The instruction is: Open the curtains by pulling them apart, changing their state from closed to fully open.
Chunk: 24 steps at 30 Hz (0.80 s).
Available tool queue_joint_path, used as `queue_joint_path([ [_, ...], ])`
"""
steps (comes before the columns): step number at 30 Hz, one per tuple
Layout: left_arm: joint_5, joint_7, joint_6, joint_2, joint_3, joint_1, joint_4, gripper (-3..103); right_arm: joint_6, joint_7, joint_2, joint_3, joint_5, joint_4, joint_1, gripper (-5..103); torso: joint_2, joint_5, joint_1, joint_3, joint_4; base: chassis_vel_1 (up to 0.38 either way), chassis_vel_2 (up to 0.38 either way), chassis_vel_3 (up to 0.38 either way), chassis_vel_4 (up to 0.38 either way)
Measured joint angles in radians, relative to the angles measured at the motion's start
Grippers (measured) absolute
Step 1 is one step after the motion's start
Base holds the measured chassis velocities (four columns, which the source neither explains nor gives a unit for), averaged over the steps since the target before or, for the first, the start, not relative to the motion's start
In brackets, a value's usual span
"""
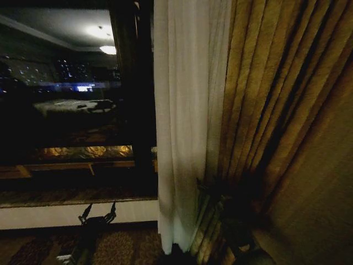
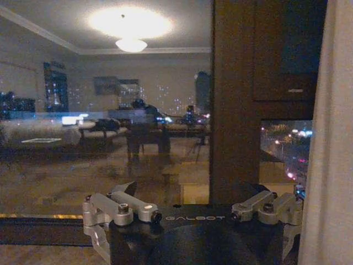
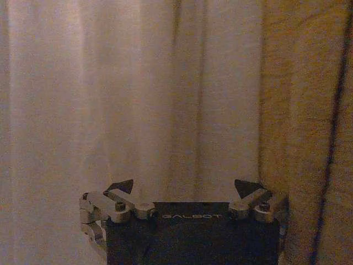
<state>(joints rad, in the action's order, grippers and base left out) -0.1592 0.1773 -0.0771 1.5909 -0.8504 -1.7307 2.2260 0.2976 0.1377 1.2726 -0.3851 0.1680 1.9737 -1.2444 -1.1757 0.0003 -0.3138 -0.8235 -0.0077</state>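
- sheer curtain (image 1: 185, 121): off-white panel bunched into a narrow column, hanging floor-length at centre of head view, just left of the golden drape (image 1: 276, 110) and touching it along its right edge
- left of the sheer panel: bare window glass (image 1: 66, 99), dark, reflecting a ceiling light (image 1: 107, 49) and room interior; dark vertical window frame (image 1: 135, 83) stands just beside the sheer's left edge
- right gripper (image 3: 186, 187): fingers spread wide, nothing between them; faces the sheer fabric close up, with the golden drape at one side of its view
- in head view the right arm is a dark shape low down, in front of the drape's lower folds; detail too dark to read
- left gripper (image 1: 98, 212): low at left of head view, in front of the white sill (image 1: 55, 212); fingers spread, empty
- left wrist view: left gripper points at the glass and window frame, edge of the sheer curtain off to one side, not touching it
- patterned carpet (image 1: 127, 245) below
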Motion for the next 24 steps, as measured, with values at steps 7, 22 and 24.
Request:
queue_joint_path([
  [7, 0.012, 0.000, -0.001, 0.000, 0.006, -0.001, -0.001, 100, -0.009, -0.013, 0.007, 0.002, -0.009, -0.001, -0.007, 100, 0.000, -0.0002, 0.000, 0.000, 0.0002, 0.217, 0.215, -0.201, -0.219],
  [22, 0.015, -0.007, 0.000, 0.000, 0.008, -0.016, 0.009, 100, -0.054, -0.051, 0.004, -0.002, -0.045, -0.010, -0.022, 100, 0.000, -0.0005, 0.000, 0.000, 0.0002, 0.284, 0.299, -0.298, -0.277],
  [24, 0.015, -0.008, 0.001, 0.000, 0.005, -0.019, 0.013, 100, -0.054, -0.050, 0.006, -0.002, -0.033, -0.008, -0.022, 100, 0.000, -0.0007, 0.000, 0.000, 0.0002, 0.102, 0.056, -0.103, -0.111],
])
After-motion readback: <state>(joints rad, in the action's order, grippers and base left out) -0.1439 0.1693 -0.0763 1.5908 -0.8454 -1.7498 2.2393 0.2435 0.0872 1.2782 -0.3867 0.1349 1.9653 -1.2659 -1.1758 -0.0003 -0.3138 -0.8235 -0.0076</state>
